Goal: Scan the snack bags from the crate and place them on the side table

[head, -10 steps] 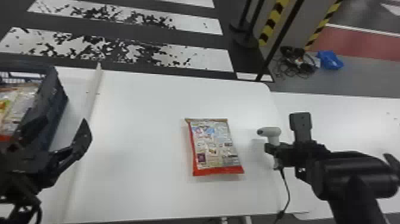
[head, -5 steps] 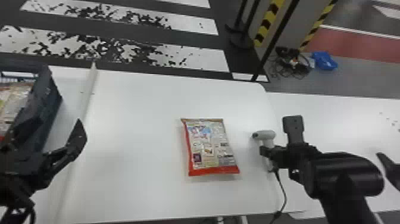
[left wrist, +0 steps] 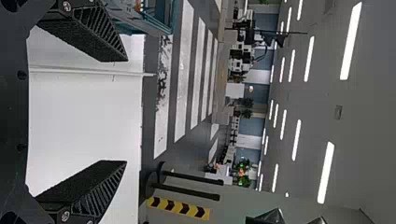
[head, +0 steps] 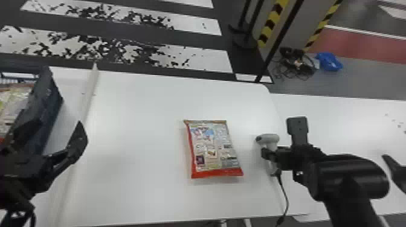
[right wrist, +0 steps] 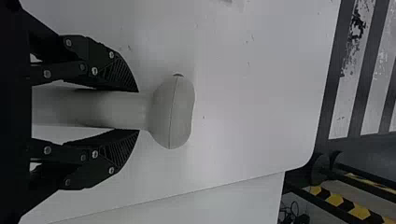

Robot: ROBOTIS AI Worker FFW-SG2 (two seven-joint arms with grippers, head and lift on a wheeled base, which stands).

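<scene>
A red-edged snack bag lies flat on the white table. More bags are inside the dark blue crate at the left. Near the crate's right wall, my left gripper is open and holds nothing. In its wrist view, the left gripper has widely parted fingers above the white tabletop. To the right of the bag, my right gripper is shut on the light grey scanner. The right wrist view has the right gripper around the handle, below the scanner's rounded head.
A raised white strip runs between the crate and the bag. The scanner's cable hangs toward the table's front edge. Another white table surface adjoins on the right, with a dark pointed part over it.
The head view has shifted slightly, so the crate, bag and both grippers appear a little farther left. The bag keeps its place on the table, and neither gripper has opened or shut.
</scene>
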